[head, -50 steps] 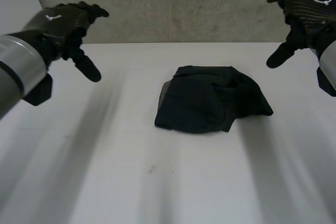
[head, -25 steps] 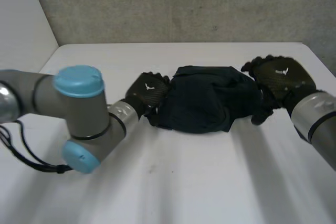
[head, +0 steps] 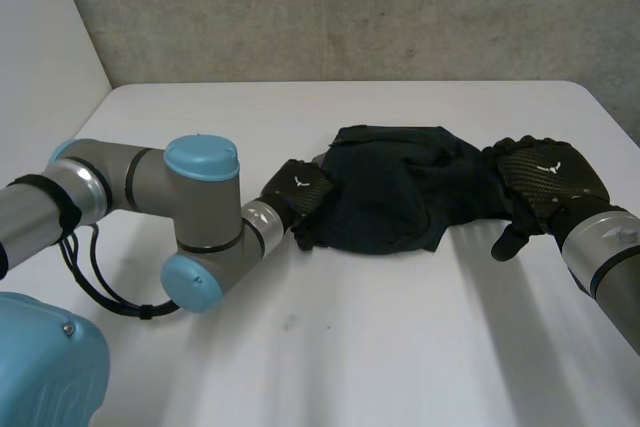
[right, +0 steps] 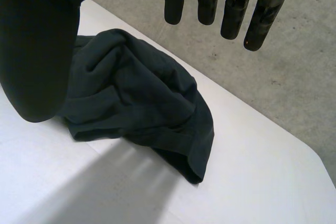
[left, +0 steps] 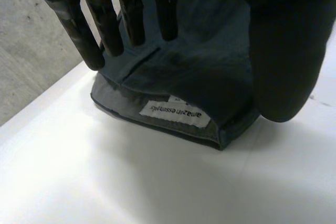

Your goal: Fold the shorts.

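Observation:
The dark shorts (head: 400, 197) lie crumpled in a heap at the middle of the white table (head: 330, 347). My left hand (head: 299, 195) is low at the heap's left edge. In the left wrist view its fingers (left: 131, 9) reach straight over the cloth, the thumb (left: 286, 51) stands apart from them, and a white label (left: 176, 112) shows on the waistband (left: 157, 116) below; the hand is open. My right hand (head: 545, 179) is at the heap's right edge. There its fingers (right: 236, 9) are straight above the shorts (right: 136, 98), thumb wide; it is open and holds nothing.
A grey concrete wall (head: 350, 7) runs behind the table's far edge. My left arm's elbow (head: 195, 227) lies low over the table's left part. Bare tabletop stretches in front of the shorts.
Both hands have come down from high at the sides to the shorts' left and right edges. The left arm has swung in low across the table.

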